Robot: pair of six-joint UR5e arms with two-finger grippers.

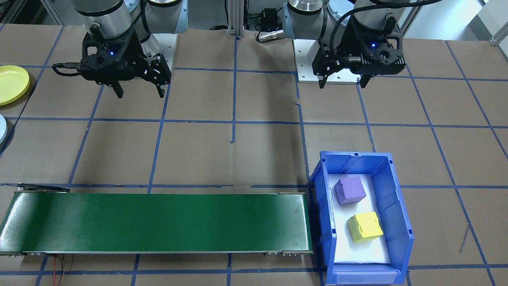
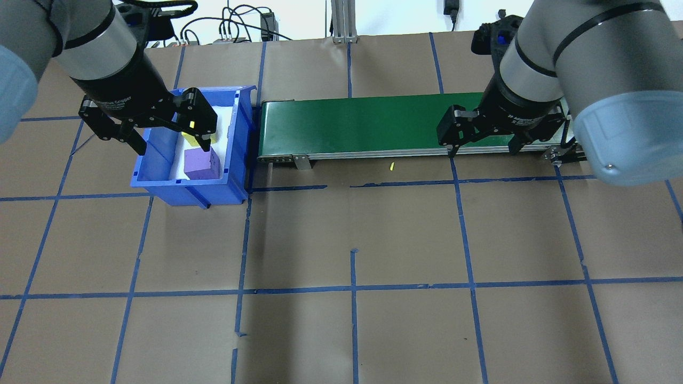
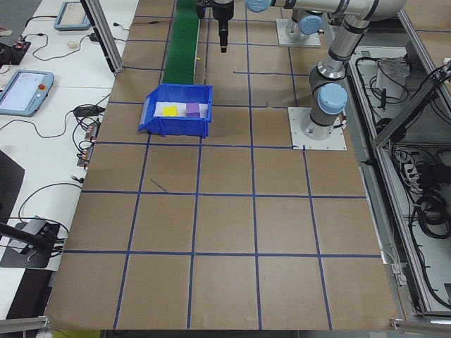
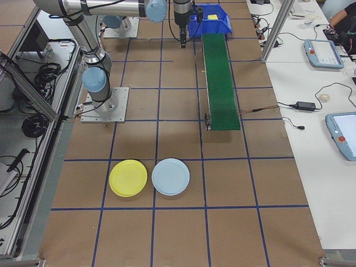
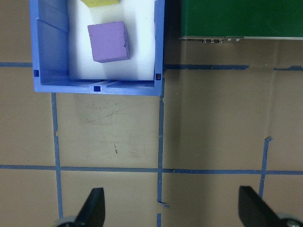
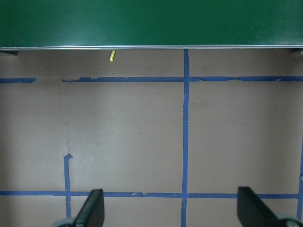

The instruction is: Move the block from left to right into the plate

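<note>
While both arms hang above the surface [image 1: 254, 159], the two blocks lie in the blue bin [image 1: 401, 206], which stands a narrow gap from the end of the green belt [image 1: 158, 222]. Seen from the front camera, the purple block [image 1: 349, 190] is at about 11 o'clock from the yellow block [image 1: 365, 227], near it but apart, and both rest on a white liner. The left pincer [image 1: 342, 82] is released and holds nothing; in the front view it hangs at 12 o'clock from the bin, well apart from it, over bare brown paper with blue tape lines. From its wrist camera, its two fingertips [image 5: 94, 205] stand wide apart at the bottom edge, and the purple block shows at 11 o'clock inside the bin. The right pincer [image 1: 139, 93] is also released and empty, above the paper beside the belt's other half. A small yellow crumb [image 6: 112, 55] lies just beside the belt's edge. The yellow plate [image 4: 128, 178] and the pale blue plate [image 4: 171, 177] lie almost touching each other, well apart from the belt's end.
</note>
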